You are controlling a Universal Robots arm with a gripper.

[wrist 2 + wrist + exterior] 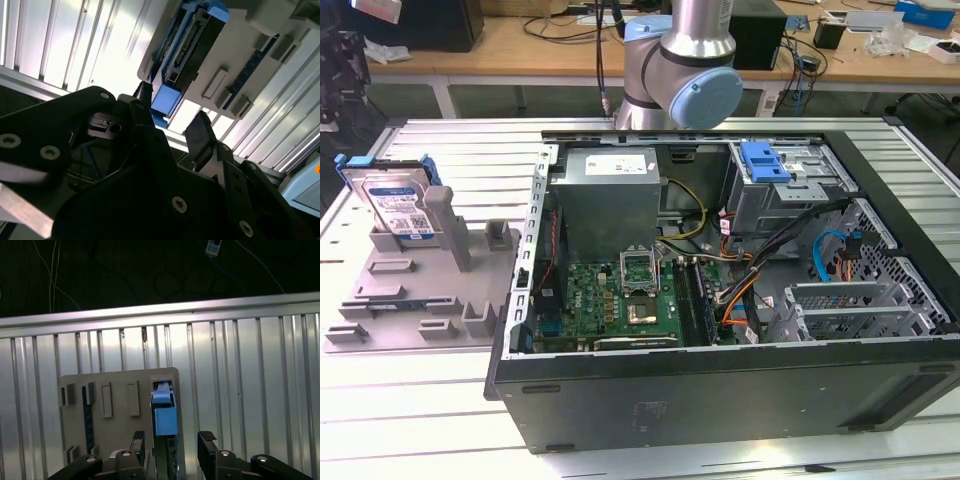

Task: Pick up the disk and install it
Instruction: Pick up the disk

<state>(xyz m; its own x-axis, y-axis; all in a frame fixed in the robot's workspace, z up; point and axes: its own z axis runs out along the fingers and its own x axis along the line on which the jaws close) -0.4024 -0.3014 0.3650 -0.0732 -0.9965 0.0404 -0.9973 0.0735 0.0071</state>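
The disk (395, 205), silver with a white-and-blue label and a blue carrier frame, stands on edge in a slot of the grey fixture (410, 290) at the exterior view's left. In both wrist views my gripper (171, 440) (172, 107) is open. Its two black fingers (206, 442) (202, 135) stand to either side of the disk's blue end (164, 415) (167, 97), apart from it, with nothing held between them. The fixture (117, 390) lies on the ribbed metal table.
An open computer case (720, 400) fills the exterior view's middle and right, holding a motherboard, cables, a grey metal box (610, 190) and a perforated drive cage with a blue clip (765, 160). The arm's base (690, 60) rises behind the case. The table edge (160, 312) runs past the fixture.
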